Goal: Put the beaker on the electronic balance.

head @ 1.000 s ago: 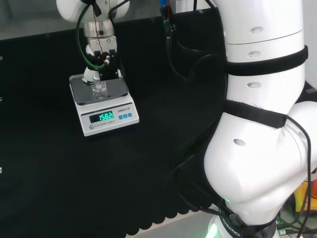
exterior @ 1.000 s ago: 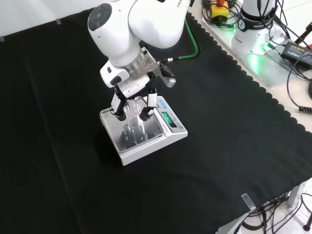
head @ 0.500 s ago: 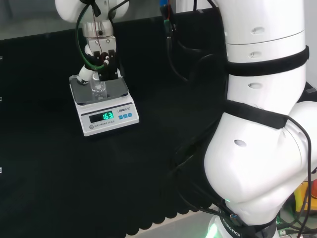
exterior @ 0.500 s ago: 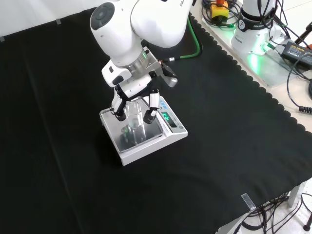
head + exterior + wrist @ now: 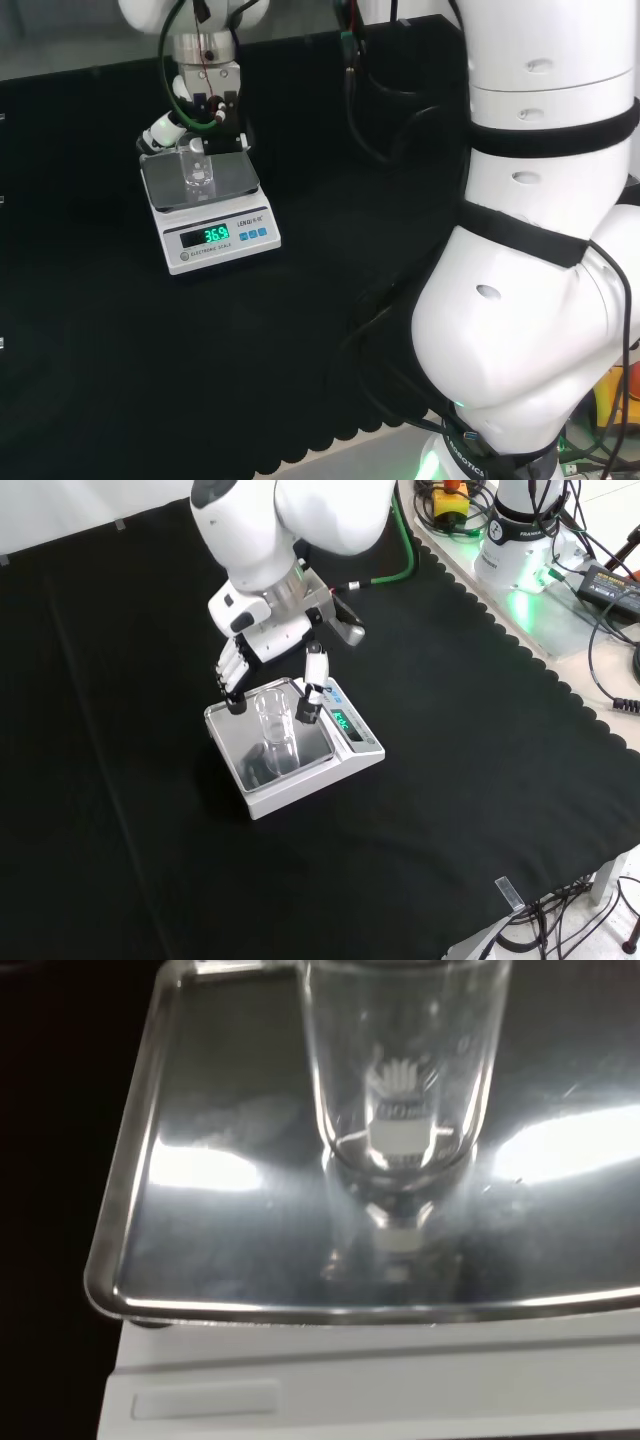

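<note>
The glass beaker point(image 5: 275, 728) stood upright on the electronic balance's steel pan point(image 5: 250, 770), roughly central, so the weight sat squarely. The hand point(image 5: 262, 650) hovered just above, fingers point(image 5: 313, 685) spread either side and holding nothing. Bare black cloth point(image 5: 450, 800) lay all round the balance.

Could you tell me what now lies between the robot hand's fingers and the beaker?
Nothing: the front view shows bare gaps between the robot hand fingers and the beaker on the balance.
</note>
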Tool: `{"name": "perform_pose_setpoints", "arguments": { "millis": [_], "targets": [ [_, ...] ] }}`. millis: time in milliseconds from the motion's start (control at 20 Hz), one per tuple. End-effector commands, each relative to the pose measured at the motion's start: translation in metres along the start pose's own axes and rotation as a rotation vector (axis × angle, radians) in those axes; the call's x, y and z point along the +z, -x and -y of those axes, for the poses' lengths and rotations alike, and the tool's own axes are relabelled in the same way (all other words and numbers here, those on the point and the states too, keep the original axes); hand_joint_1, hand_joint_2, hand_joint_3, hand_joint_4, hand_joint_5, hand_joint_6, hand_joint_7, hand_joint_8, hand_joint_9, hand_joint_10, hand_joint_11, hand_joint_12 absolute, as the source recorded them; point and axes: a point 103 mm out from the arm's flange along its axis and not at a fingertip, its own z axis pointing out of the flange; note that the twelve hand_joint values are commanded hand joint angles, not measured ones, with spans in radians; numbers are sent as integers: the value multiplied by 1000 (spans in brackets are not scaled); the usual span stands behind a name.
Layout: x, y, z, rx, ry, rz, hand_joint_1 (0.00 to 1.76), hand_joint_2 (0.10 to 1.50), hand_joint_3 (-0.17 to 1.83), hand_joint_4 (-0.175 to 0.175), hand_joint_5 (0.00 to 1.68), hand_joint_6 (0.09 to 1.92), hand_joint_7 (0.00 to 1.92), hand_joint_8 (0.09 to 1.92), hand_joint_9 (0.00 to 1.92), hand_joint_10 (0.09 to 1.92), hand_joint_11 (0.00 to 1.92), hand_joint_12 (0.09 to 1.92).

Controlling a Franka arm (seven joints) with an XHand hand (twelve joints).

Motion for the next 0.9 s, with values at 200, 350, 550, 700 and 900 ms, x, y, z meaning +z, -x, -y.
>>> {"name": "perform_pose_setpoints", "arguments": {
  "millis": [200,350,550,700,900],
  "targets": [
    [-35,39,39,58,49,-14,525,692,248,-71,365,714,462,908,407,848,628,1298],
    [-40,55,58,76,55,-20,537,705,246,-72,366,708,460,905,415,850,645,1290],
    [-44,72,81,96,57,-34,557,722,244,-73,370,700,460,902,430,843,671,1273],
    [-43,82,94,107,63,-46,568,730,246,-74,371,698,457,901,439,843,678,1270],
    [-40,89,103,105,54,-62,576,737,248,-74,372,695,452,898,444,839,684,1266]
  ]
}}
